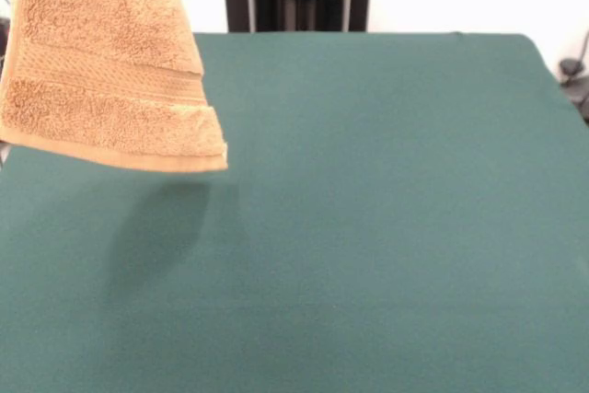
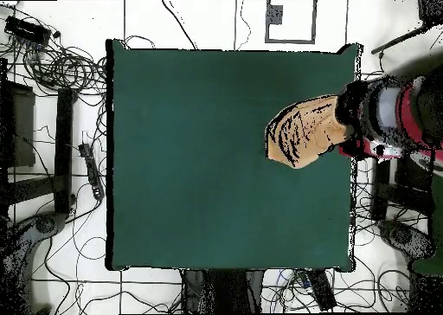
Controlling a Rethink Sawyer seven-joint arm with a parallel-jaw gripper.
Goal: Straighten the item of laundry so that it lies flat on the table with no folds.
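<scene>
The towel [image 1: 106,62] hangs clear above the table [image 1: 386,227] at its three o'clock edge overhead, the gripper's hold hidden, green felt open elsewhere.

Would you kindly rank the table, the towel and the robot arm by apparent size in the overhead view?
1. Table, by far the largest.
2. Towel and arm: similar. Both are raised toward the camera and the arm is cut by the edge, so I won't rank them.

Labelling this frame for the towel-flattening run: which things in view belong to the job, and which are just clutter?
Job:
- tan terry-cloth hand towel, hanging in the air, off the table
- dark green felt-covered table
- red and black robot arm

Lying about:
- tangled black cables on the floor
- black floor stands
</scene>
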